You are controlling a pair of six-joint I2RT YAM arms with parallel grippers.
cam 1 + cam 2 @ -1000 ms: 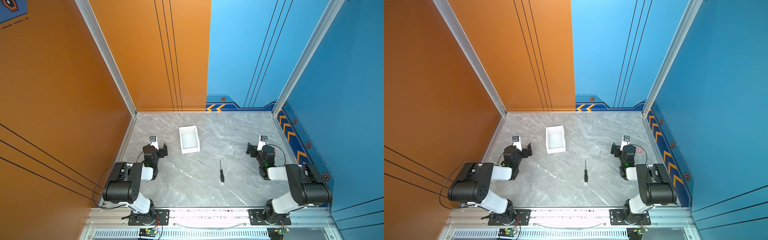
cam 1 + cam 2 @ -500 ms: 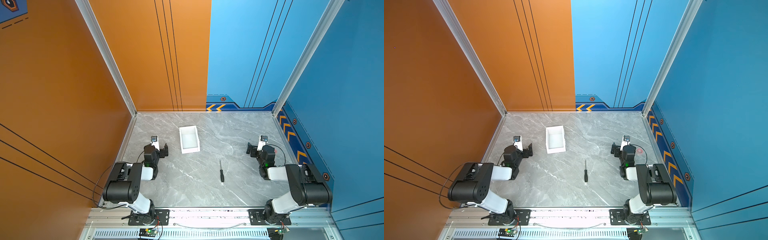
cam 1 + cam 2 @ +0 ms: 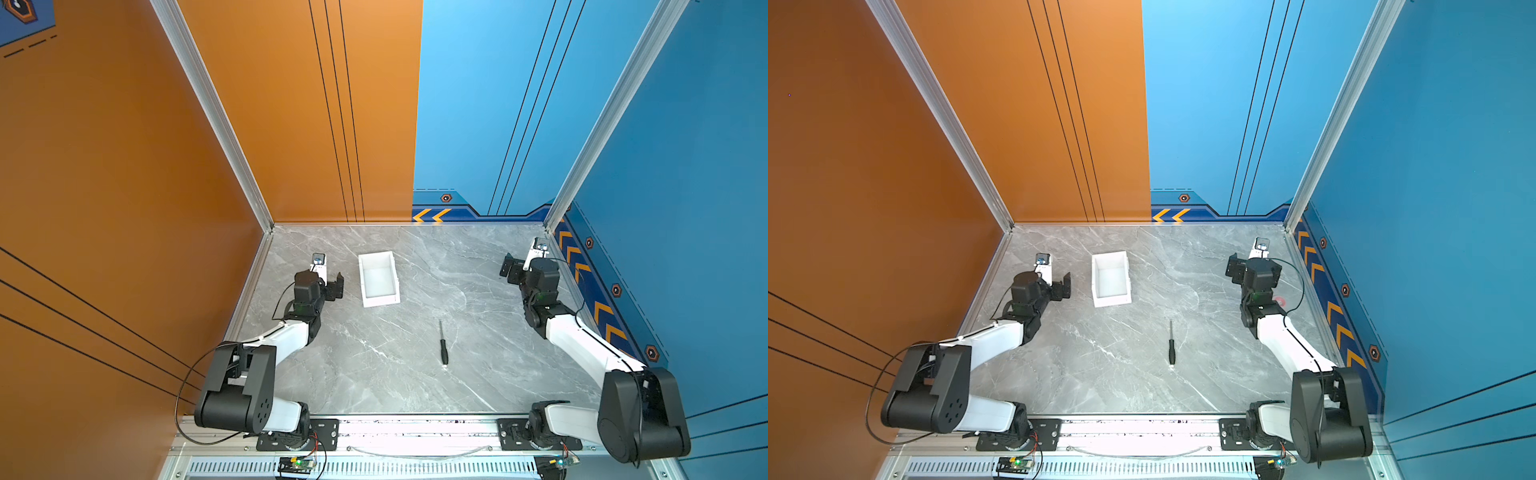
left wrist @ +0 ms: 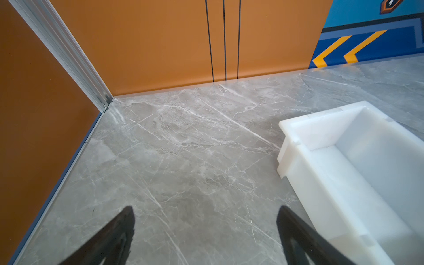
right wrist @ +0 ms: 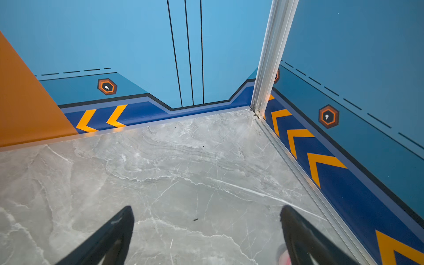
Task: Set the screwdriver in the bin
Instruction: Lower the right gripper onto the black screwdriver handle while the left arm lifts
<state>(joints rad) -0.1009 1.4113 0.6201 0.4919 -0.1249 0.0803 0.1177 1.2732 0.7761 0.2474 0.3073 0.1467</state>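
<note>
The screwdriver (image 3: 443, 345) (image 3: 1171, 345), slim with a black handle, lies on the grey marble table right of centre, shaft toward the back wall. The white bin (image 3: 381, 300) (image 3: 1112, 300) stands open-topped and with nothing in it at mid-left, farther back. My left gripper (image 3: 334, 286) (image 3: 1062, 286) hovers just left of the bin, open, with bare table between its fingers. The left wrist view shows this gripper (image 4: 206, 208) and the bin (image 4: 305, 135) beside it. My right gripper (image 3: 510, 270) (image 3: 1234, 268) (image 5: 207, 208) is open and holds nothing near the right wall, far from the screwdriver.
Orange walls close the left and back-left, blue walls the back-right and right. A small red spot (image 3: 1280, 300) (image 5: 283, 259) marks the table by the right arm. A tiny dark speck (image 5: 195, 219) lies ahead of the right gripper. The arms' mounting rail (image 3: 415, 432) runs along the front edge.
Both arms have risen a little and their grippers have shifted toward the back wall. The screwdriver and the bin have not moved.
</note>
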